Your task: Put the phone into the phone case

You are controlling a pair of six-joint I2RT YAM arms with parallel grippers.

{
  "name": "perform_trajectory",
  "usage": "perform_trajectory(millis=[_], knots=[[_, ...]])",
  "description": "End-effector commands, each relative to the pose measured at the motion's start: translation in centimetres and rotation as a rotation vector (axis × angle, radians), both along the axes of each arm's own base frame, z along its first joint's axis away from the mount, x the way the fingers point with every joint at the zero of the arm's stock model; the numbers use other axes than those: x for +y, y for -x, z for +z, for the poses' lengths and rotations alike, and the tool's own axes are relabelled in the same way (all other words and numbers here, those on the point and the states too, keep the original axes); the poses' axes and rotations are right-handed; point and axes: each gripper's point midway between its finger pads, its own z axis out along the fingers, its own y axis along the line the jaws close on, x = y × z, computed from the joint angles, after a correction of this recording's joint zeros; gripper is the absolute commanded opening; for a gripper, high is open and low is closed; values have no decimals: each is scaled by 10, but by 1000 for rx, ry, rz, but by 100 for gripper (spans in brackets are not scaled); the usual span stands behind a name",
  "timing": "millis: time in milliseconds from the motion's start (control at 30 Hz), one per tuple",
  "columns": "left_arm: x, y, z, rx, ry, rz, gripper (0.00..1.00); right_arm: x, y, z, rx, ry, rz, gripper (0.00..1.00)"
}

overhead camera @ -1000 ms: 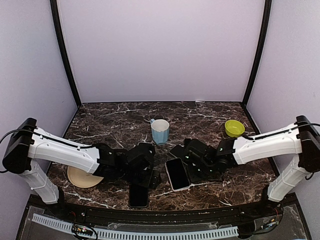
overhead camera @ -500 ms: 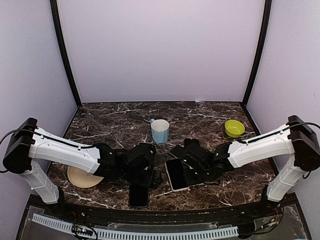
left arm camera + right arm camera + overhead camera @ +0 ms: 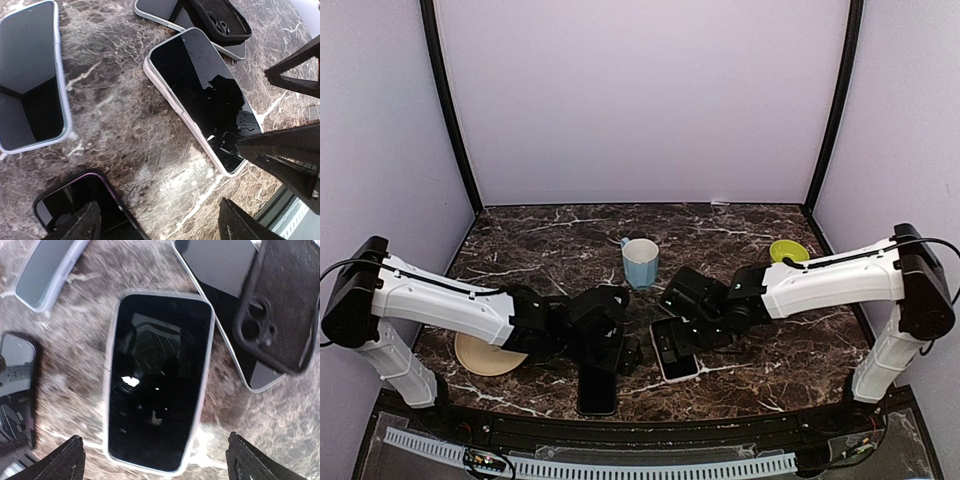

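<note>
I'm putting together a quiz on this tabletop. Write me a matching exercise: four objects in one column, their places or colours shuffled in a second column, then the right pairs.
Column one:
1. mug
2. bowl
3. plate
4. white-edged phone

Column two:
A. tan, partly under the left arm
B. light blue, upright in the middle
C. lying flat, screen up, nearer the front edge than the mug
D. lime green, far right, just behind the right arm

Pairs: 1-B; 2-D; 3-A; 4-C
</note>
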Motion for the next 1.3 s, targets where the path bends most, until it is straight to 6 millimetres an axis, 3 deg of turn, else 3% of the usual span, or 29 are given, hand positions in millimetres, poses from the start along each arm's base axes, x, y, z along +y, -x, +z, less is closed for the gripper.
perform_trajectory(millis=[0,133,333,433,533,700,867,1100,1167,1267], knots=[[18,-6,17,-41,12,29,84,2,-6,-14,-12,67,-16,98],[25,-9,20,-50,13,42,84,12,-3,-26,13,79,11,99],[31,-9,20,-50,5,48,84,7,7,-56,46,189,30,98],[31,-10,19,-49,4,50,84,3,12,-66,56,223,34,88],[31,-10,18,-47,-4,49,84,-2,14,-71,59,244,25,71],[28,-11,18,-48,-39,32,83,-1,11,-62,29,222,22,49],[18,-10,14,-41,-19,4,84,7,10,-49,4,160,43,42],[-17,-15,20,-9,278,0,96,27,7,-5,-123,-36,94,36],[-30,-29,34,-15,447,28,98,29,5,5,-164,-72,101,34],[-32,-29,26,49,558,38,99,27,4,19,-222,-110,116,34]])
